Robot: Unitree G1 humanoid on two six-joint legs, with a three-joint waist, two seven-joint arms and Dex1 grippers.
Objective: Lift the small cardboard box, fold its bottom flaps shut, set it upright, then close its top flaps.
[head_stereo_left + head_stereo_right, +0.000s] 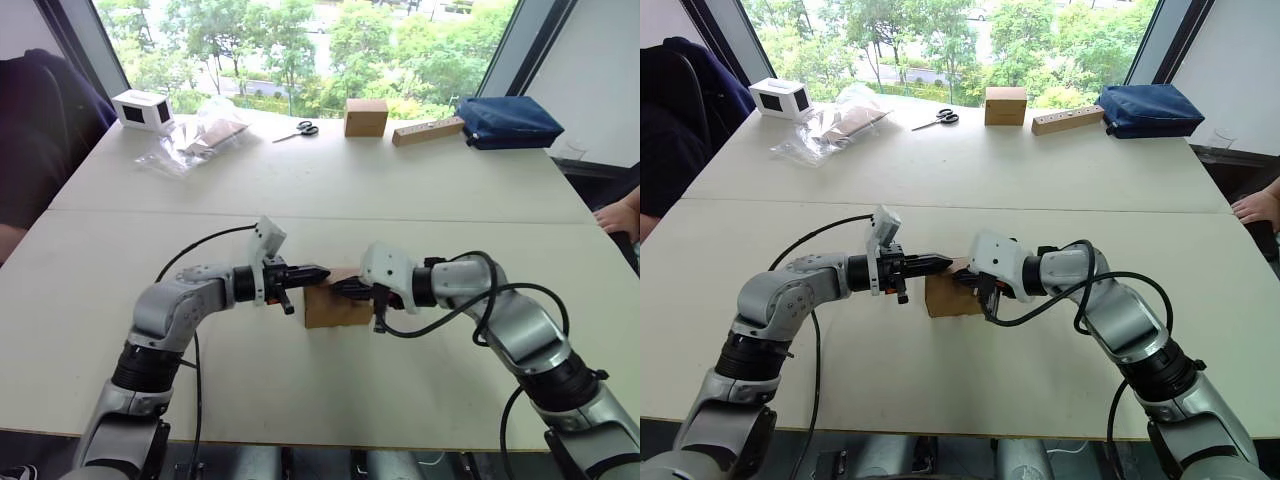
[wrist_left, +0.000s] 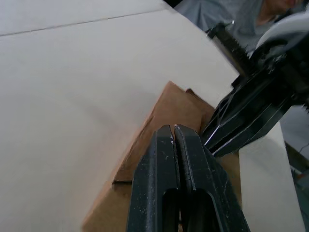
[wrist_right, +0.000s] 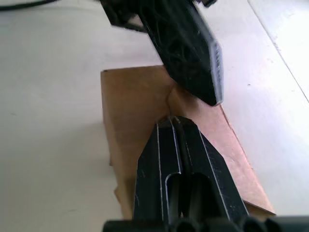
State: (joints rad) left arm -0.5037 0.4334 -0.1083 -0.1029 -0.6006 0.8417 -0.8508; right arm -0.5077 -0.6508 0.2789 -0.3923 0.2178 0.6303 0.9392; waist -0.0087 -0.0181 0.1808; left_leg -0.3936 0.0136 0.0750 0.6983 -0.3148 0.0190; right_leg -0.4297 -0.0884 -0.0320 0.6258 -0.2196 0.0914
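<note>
Brown small cardboard box [image 1: 336, 303] stands upright on the table [image 1: 400, 180], directly under both fingertips. You have the left gripper [image 1: 318, 272] and right gripper [image 1: 340, 288] meeting tip to tip over its top flaps [image 3: 145, 96], each with fingers pressed together, arms reaching inward horizontally.

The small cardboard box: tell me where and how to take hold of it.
Judging by its pose, grip the small cardboard box across its two short ends, one gripper coming in from each side. It stands low and rectangular on the table, ends exposed, while the left gripper and right gripper, both shut, sit over its top flaps.
</note>
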